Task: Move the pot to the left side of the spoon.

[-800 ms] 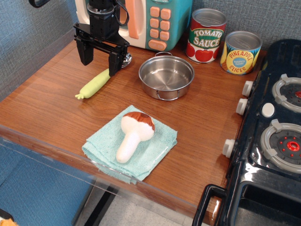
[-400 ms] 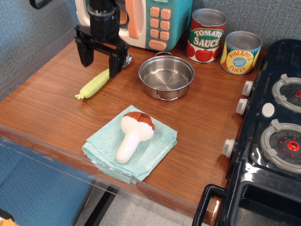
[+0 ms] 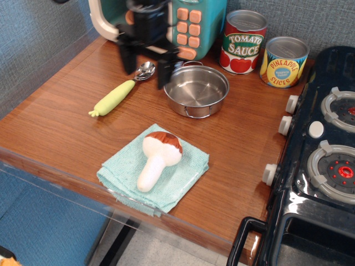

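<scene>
At the left of the wooden bench (image 3: pixel 61 119) lies the spoon (image 3: pixel 119 92), its yellow-green handle pointing toward the near-left and its shiny bowl up toward the toy microwave (image 3: pixel 191 25) at the back. Over the spoon's bowl hangs the black gripper (image 3: pixel 145 65), blurred, its two fingers spread wide apart with nothing between them. The left finger comes down close by the spoon's bowl; the right finger (image 3: pixel 164 72) comes down at the left rim of the pot, and whether it touches the rim cannot be told.

The pot (image 3: pixel 196 90) sits upright and empty on the bench directly right of the gripper, so it lies to the right of the spoon. One wire handle faces the front, the other the microwave.

In front of the pot, a toy mushroom (image 3: pixel 157 158) lies on a light teal cloth (image 3: pixel 186 172).

Behind and right of the pot stand a tomato sauce can (image 3: pixel 243 42) and a pineapple slices can (image 3: pixel 284 61), close together. A dark toy stove (image 3: pixel 319 166) fills the right edge.
</scene>
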